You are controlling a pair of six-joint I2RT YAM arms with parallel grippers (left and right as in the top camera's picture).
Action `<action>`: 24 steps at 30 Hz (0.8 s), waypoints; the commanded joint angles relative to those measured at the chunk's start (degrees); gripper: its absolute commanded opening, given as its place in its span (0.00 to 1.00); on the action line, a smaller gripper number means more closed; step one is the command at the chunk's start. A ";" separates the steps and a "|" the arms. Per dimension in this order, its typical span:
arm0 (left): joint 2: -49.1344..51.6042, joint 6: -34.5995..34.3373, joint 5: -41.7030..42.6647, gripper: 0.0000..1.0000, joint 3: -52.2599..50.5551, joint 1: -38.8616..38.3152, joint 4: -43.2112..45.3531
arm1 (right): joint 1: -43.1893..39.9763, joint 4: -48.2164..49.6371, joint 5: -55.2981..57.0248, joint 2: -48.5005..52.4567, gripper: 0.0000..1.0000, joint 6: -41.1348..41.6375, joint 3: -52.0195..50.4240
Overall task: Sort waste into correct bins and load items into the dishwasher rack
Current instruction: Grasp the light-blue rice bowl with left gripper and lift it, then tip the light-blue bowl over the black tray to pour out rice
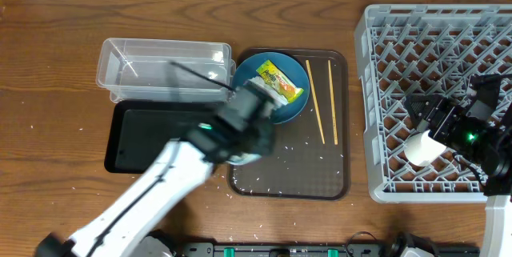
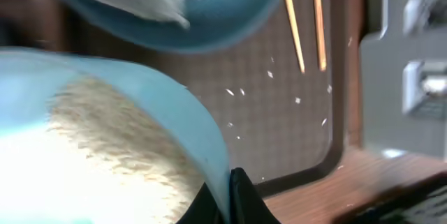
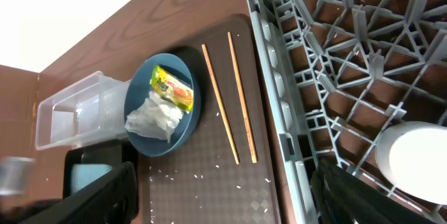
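The left gripper point(image 2: 236, 195) is hovering over the near-left part of the brown tray point(image 1: 320, 177), and its fingers appear to be closing narrowly on the pale-blue rim of the white bowl point(image 2: 105, 147), which is carrying a bed of rice point(image 2: 119, 133). The bowl is tilting, with its mouth facing the wrist camera. Both bins are lying just off the tray's left edge, the black tray point(image 1: 144, 137) nearer and the clear tub point(image 1: 160, 69) behind it, so the coming move is probably swinging the bowl leftward, and the left arm is the nearer one. At the tray's far end the blue plate point(image 1: 292, 105) is holding the wrapper point(image 1: 280, 81) and tissue point(image 3: 154, 119). Right of the tray, over the rack point(image 1: 416, 49), the right gripper point(image 3: 227, 189) is standing wide open and gripping nothing, with a white cup point(image 3: 415, 161) sitting in the rack just beside it
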 commanded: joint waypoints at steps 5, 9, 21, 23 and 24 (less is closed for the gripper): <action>-0.87 13.60 29.05 0.06 -3.13 22.27 -2.64 | 0.48 -0.37 0.66 -0.02 0.79 0.07 0.04; 0.42 21.51 43.69 0.06 -6.69 35.56 -2.23 | 0.48 -0.48 0.66 -0.02 0.79 0.07 0.04; 15.96 41.18 75.65 0.06 -14.95 58.42 -2.84 | 0.48 -1.18 0.66 -0.02 0.79 0.07 0.04; 18.08 42.23 75.65 0.06 -15.04 58.86 -2.84 | 0.48 -1.27 0.66 -0.02 0.79 0.09 0.04; 18.78 42.47 75.65 0.06 -15.04 58.88 -2.67 | 0.48 -1.27 0.66 -0.02 0.79 0.09 0.04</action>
